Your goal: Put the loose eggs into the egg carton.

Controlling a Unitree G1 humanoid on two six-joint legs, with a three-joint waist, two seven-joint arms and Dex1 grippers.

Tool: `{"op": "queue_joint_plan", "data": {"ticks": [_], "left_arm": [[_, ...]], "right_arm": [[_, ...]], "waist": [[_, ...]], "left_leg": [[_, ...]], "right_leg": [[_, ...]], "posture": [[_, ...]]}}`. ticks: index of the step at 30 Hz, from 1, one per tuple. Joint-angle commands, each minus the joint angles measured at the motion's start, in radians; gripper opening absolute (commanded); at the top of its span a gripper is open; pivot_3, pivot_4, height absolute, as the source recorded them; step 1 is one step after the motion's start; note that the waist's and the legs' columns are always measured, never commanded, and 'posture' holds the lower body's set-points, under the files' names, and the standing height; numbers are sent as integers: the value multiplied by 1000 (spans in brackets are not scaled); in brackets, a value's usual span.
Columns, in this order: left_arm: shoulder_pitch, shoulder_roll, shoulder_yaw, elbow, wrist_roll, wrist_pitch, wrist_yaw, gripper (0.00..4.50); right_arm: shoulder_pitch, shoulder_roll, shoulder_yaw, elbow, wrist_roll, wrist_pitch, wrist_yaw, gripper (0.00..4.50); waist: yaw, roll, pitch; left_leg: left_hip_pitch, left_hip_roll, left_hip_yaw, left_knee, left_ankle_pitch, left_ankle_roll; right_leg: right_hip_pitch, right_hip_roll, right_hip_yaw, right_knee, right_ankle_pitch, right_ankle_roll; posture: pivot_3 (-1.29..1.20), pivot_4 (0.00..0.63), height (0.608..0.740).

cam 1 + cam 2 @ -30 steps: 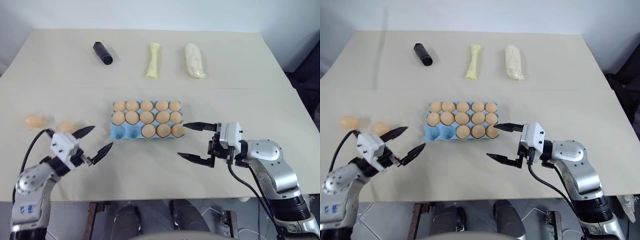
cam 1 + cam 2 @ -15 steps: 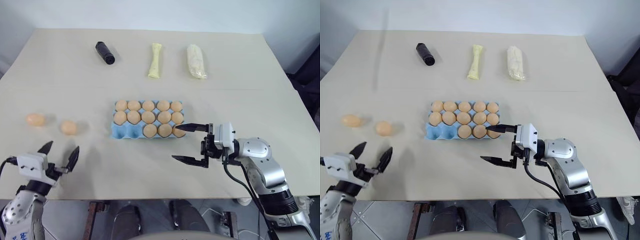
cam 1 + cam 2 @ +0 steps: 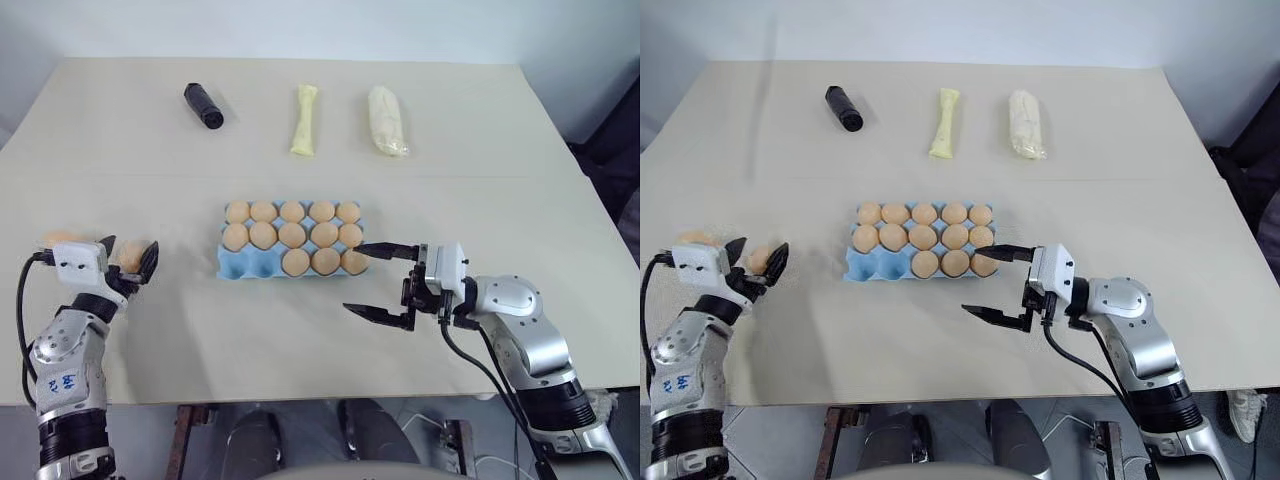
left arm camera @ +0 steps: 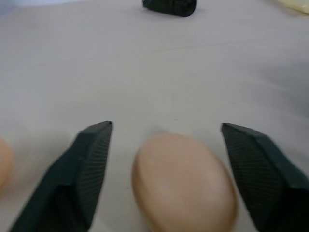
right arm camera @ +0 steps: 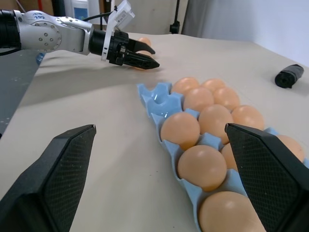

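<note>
The light blue egg carton (image 3: 240, 266) lies mid-table, nearly full of tan eggs, with bare cups at its near left corner. Two loose eggs lie to its left. My left gripper (image 3: 130, 250) is open with one finger on each side of the nearer loose egg (image 4: 183, 183), and a gap shows on both sides. The other loose egg (image 3: 60, 238) sits just beyond it to the left, partly hidden by the gripper body. My right gripper (image 3: 355, 278) hovers open at the carton's near right corner, holding nothing.
Along the far side of the table lie a black cylinder (image 3: 203, 105), a slim pale yellow packet (image 3: 305, 120) and a thicker pale packet (image 3: 387, 120). Bare tabletop lies between the loose eggs and the carton.
My left gripper has moved forward and left to the nearer loose egg, and its fingers have narrowed around it. The right arm has held still.
</note>
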State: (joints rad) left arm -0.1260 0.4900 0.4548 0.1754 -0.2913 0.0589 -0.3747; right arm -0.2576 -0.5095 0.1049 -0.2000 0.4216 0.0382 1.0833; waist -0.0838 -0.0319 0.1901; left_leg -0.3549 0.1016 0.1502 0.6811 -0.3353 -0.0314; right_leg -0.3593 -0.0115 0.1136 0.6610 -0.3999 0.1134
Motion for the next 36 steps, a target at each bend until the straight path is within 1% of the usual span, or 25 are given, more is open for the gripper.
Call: {"op": "queue_joint_plan", "data": {"ticks": [1, 3, 4, 7, 9, 12, 15, 19, 21, 23, 24, 26, 28, 32, 34, 36], "left_arm": [[1, 24, 0, -14, -12, 7, -23, 2727], [2, 20, -6, -38, -32, 13, -53, 2162], [-8, 15, -16, -66, -57, 16, -83, 2022], [-38, 18, -69, -132, -84, 5, -168, 2022], [-80, 28, -169, -199, -92, 0, -277, 2022], [-123, 29, -254, -236, -85, 6, -356, 2022], [-160, 19, -360, -229, -48, -25, -433, 2022], [-164, 23, -414, -185, -24, -54, -484, 2022], [-157, 30, -420, -181, -36, -46, -509, 2675], [-160, 26, -412, -168, -22, -66, -492, 3186], [-165, 20, -403, -157, -17, -70, -474, 3574], [-171, 18, -387, -140, -15, -77, -456, 4100], [-161, 32, -349, -142, -23, -83, -434, 4100], [-84, 59, -222, -189, -46, -83, -363, 4100], [-23, 64, -157, -219, -46, -85, -324, 4477], [59, 57, -83, -246, -40, -86, -271, 4477]], "right_arm": [[-2, -3, -31, -26, 11, -17, -13, 4500], [0, -3, -33, -29, 10, -17, -20, 4500], [2, -3, -35, -30, 9, -17, -25, 4500], [7, -3, -39, -34, 8, -17, -37, 4500], [10, -3, -40, -36, 5, -19, -46, 4500], [11, -3, -40, -36, 3, -19, -52, 4500], [13, 0, -42, -42, -3, -23, -68, 4500], [19, 3, -47, -56, -8, -21, -88, 4500], [33, 2, -52, -73, -9, -17, -103, 4500], [40, 3, -50, -82, -10, -15, -111, 4500], [42, 4, -48, -84, -11, -15, -114, 4500], [43, 9, -42, -87, -11, -12, -121, 4500], [41, 12, -37, -89, -7, -9, -121, 4500], [29, 11, -34, -71, 0, -9, -100, 4500], [17, 12, -31, -55, 1, -12, -85, 4500], [2, 18, -24, -38, 4, -14, -70, 4500]], "waist": [[0, 0, 0], [1, 0, 0], [1, 0, 0], [4, 0, 0], [15, 0, 0], [24, 0, 0], [20, 0, 0], [9, 0, 0], [4, 0, 0], [2, 0, 0], [2, 0, 0], [2, 0, 0], [1, 0, 0], [-4, 0, 0], [-3, 0, 0], [-2, 0, 0]], "left_leg": [[0, 0, 0, 0, 0, 0], [0, 0, 0, 0, 0, 0], [0, 0, 0, 0, 0, 0], [0, 0, 0, 0, 0, 0], [0, 0, -1, 1, 0, 0], [0, -1, 0, 1, 1, 0], [0, -1, 0, 1, 1, -1], [0, 0, 1, 0, 1, -1], [0, 0, 1, 0, 1, -1], [0, 0, 1, 0, 1, -1], [-1, 0, 1, 0, 1, -1], [0, 0, 1, 0, 1, -1], [0, 0, 1, 1, 1, -1], [0, 1, 0, 0, 1, -1], [0, 1, 0, 0, 1, -1], [0, 1, 0, -1, 1, -1]], "right_leg": [[0, 0, 0, 0, 0, 0], [0, 0, 0, 0, 0, 0], [0, 0, 0, 0, 0, 0], [0, 0, 0, 1, 0, 0], [1, -1, -1, 1, 0, 0], [1, 0, -1, 0, 0, 0], [0, 1, 0, 0, 0, 0], [-1, 2, 1, 0, 0, 0], [-1, 2, 1, 0, 0, 0], [-1, 1, 1, 0, 0, 0], [-1, 1, 1, 0, 0, 0], [-1, 1, 1, 1, 0, 0], [0, 1, 1, 1, 0, 0], [-1, 1, 1, 1, 0, 0], [-1, 1, 2, 1, 0, 0], [-1, 0, 1, 1, 0, 0]], "posture": [[0, 150, 740], [0, 150, 740], [0, 150, 740], [0, 150, 740], [0, 150, 740], [0, 150, 740], [0, 150, 740], [0, 150, 740], [0, 150, 740], [0, 150, 740], [0, 150, 740], [0, 150, 740], [0, 150, 740], [0, 150, 740], [0, 150, 740], [0, 150, 740]]}}
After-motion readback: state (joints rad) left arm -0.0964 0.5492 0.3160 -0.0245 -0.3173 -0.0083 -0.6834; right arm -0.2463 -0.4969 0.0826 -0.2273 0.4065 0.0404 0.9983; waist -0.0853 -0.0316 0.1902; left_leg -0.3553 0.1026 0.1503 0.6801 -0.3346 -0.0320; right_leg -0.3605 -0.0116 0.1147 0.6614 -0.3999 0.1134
